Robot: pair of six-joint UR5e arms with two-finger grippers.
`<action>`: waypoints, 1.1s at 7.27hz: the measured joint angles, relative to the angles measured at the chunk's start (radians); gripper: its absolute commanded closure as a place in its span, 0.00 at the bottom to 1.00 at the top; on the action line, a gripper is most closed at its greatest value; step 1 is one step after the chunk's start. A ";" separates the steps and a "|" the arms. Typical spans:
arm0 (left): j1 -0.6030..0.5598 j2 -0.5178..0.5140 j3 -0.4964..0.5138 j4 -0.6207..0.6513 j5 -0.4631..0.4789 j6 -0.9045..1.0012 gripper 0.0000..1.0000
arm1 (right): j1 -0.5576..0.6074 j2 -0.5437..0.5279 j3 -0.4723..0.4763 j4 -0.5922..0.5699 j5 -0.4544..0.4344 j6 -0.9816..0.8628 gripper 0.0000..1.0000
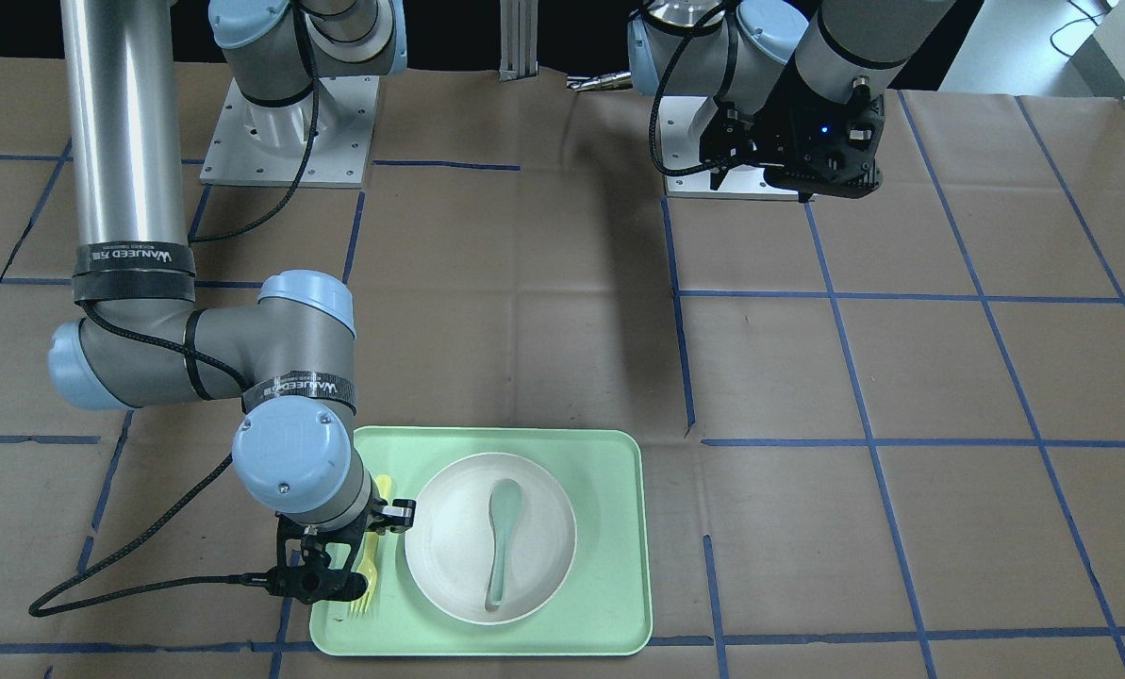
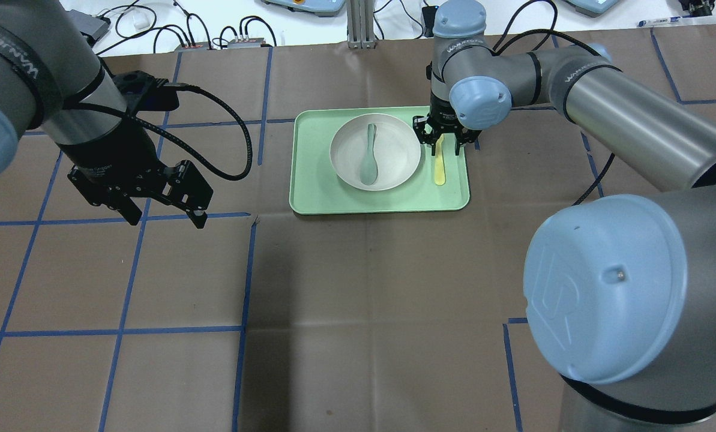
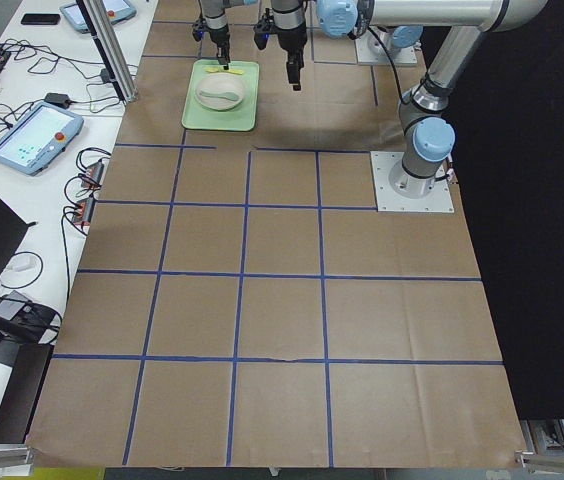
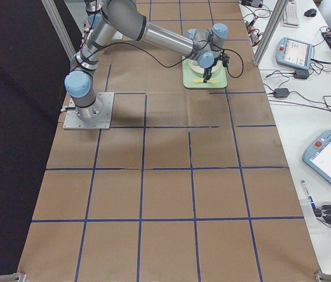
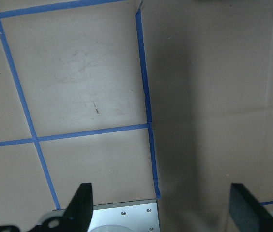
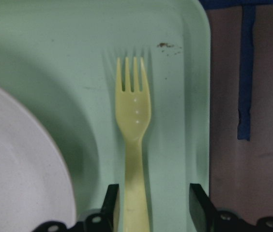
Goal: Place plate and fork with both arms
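One brown paper-covered table (image 2: 358, 288), gridded with blue tape, carries everything. Two silver-grey arms with light blue joint caps reach over it. The right arm (image 2: 622, 114) stretches across to a mint-green tray (image 2: 382, 201), which lies directly under the right claw (image 6: 154, 189). The left arm (image 2: 63, 90) hangs well apart from the tray, over bare paper.

Just beside the right claw, on the side toward the left claw, sits the round off-white plate (image 2: 400, 156), resting on the tray. A grey-green spoon (image 2: 370, 159) lies inside the plate.

The pale-yellow fork (image 6: 134, 116) lies flat on the tray between the right claw's two fingers. Its handle runs back under the claw and its tines point ahead of it. The fork sits near the plate's rim without touching it.

The right claw is spread, straddling the handle. The finger away from the plate stands clear of the handle, and contact on the plate's side cannot be told. The left claw (image 5: 160, 187) is spread wide, with only table below it.
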 measured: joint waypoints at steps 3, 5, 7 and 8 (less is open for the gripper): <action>0.000 0.000 0.001 0.000 -0.001 0.000 0.00 | -0.009 -0.106 0.018 0.049 0.000 -0.046 0.00; 0.000 0.000 0.001 0.000 -0.002 0.000 0.00 | -0.043 -0.238 0.062 0.135 -0.003 -0.130 0.00; 0.000 0.000 0.001 0.000 -0.002 0.000 0.00 | -0.079 -0.411 0.168 0.196 -0.003 -0.182 0.00; 0.000 0.000 0.001 0.000 -0.002 0.000 0.00 | -0.086 -0.493 0.213 0.233 -0.002 -0.189 0.00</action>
